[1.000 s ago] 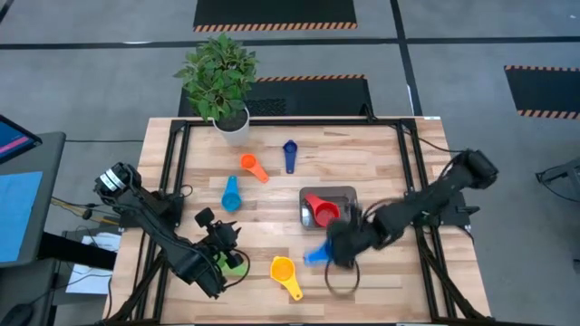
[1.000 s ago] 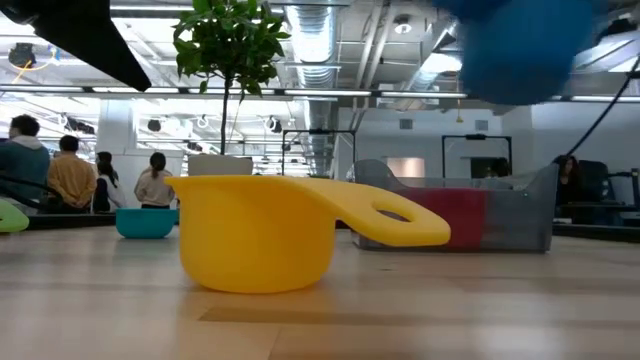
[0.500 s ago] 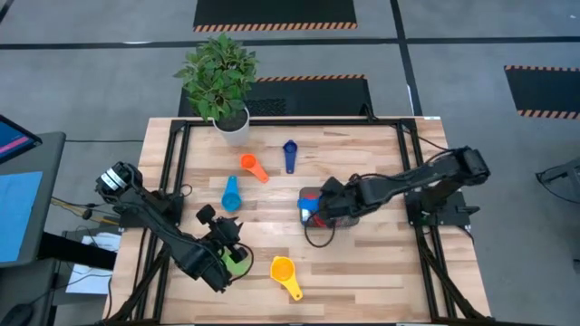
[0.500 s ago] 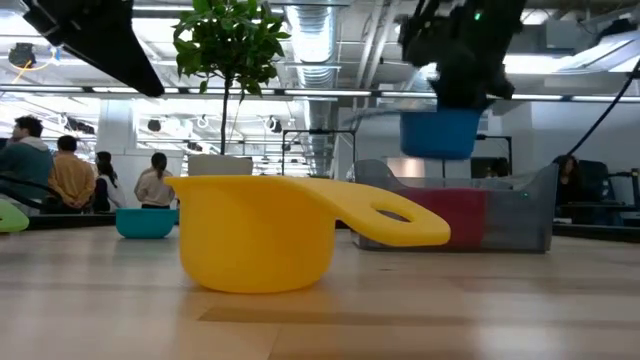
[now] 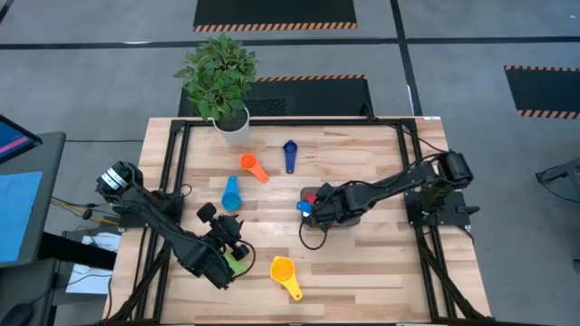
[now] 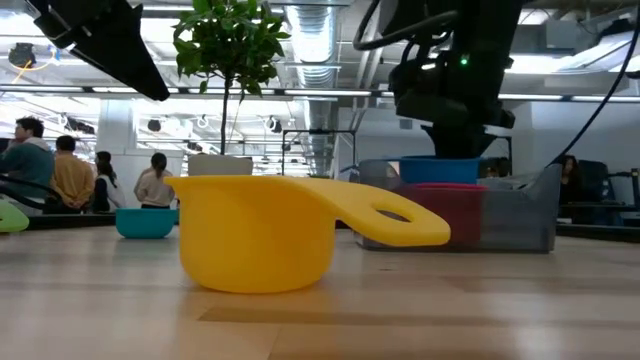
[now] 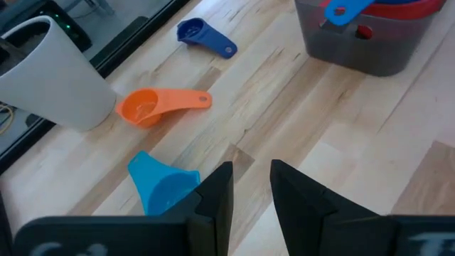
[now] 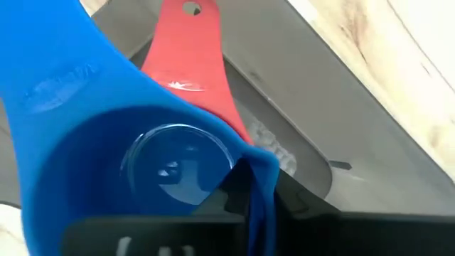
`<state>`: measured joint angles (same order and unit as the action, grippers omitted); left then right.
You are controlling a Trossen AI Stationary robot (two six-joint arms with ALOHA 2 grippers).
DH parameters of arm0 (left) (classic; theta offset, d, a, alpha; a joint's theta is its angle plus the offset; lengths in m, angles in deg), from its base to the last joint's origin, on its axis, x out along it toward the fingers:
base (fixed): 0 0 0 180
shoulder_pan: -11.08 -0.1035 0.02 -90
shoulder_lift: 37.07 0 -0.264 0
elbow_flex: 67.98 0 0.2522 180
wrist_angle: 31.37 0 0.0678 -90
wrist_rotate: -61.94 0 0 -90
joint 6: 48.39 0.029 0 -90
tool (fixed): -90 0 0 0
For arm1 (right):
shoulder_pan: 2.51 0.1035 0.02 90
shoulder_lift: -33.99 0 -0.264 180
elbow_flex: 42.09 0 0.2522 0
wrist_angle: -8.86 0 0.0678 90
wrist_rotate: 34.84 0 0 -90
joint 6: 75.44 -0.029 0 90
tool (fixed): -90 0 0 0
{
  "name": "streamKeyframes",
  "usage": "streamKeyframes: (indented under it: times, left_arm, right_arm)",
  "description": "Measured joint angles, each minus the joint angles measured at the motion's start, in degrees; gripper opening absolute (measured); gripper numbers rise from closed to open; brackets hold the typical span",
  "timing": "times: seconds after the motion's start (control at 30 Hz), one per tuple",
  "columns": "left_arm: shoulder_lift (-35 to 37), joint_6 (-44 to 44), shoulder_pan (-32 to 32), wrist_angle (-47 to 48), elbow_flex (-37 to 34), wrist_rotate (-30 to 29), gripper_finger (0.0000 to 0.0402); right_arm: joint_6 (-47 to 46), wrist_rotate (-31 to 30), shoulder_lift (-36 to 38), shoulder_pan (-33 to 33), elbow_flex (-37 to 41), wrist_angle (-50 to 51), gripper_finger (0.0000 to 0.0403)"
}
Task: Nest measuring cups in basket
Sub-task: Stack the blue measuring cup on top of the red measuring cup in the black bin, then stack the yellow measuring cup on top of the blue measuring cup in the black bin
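The grey basket [image 6: 520, 215] stands right of the table's middle, and a red cup [image 5: 311, 192] lies in it. A blue cup [image 6: 440, 170] sits in the red cup, and my right gripper [image 5: 319, 208] is shut on it from above. Near the front left, my left gripper [image 7: 252, 188] is open with only bare wood between its fingers. A green cup [image 5: 238, 265] lies on the table just beside it. The yellow cup [image 5: 283, 269] rests upright on the table near the front edge. My right gripper has the blue cup's side wall [image 8: 261, 186] at the rim, one finger inside the bowl and one outside. The fingers come from above, slanting down. The cup stands level with its mouth up inside the red cup, and its handle [image 8: 50, 78] reaches out past the basket's wall.
Light blue [image 5: 230, 193], orange [image 5: 252, 166] and dark blue [image 5: 290, 151] cups lie loose on the far left half. A white plant pot [image 5: 232, 125] stands at the far edge. People sit in the room behind the table.
My right gripper has carried the blue cup from above the table's near middle toward the far edge and down over the basket, turning as it went. The cup, earlier held high, now sits in the red cup inside the basket.
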<state>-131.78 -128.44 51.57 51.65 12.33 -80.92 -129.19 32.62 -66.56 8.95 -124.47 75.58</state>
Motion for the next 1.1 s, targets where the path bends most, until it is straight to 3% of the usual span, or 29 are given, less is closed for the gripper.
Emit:
streamKeyframes:
  times: [0.47, 0.57, 0.8, 0.97, 1.1]
  left_arm:
    - [0.0, -0.1, 0.0, 0.0, 0.0, 0.0, 0.0086]
    - [0.0, -0.1, 0.0, 0.0, 0.0, 0.0, 0.0086]
    - [0.0, -0.2, 0.0, 0.0, 0.0, 0.0, 0.0086]
    - [0.0, -0.2, 0.0, 0.0, 0.0, 0.0, 0.0086]
    - [0.0, 0.1, 0.0, 0.0, 0.0, 0.0, 0.0086]
  right_arm:
    - [-2.9, 0.3, 0.9, 0.5, 0.0, 6.1, 0.0128]
    - [-1.4, 2.6, 2.0, 0.8, -0.2, 6.0, 0.0145]
    - [4.4, 4.3, 3.4, 3.9, -8.3, 8.1, 0.0148]
    - [13.1, 10.2, 3.9, 8.5, -10.6, -3.7, 0.0134]
    - [22.2, 10.0, 0.7, 12.1, -10.6, -18.4, 0.0125]
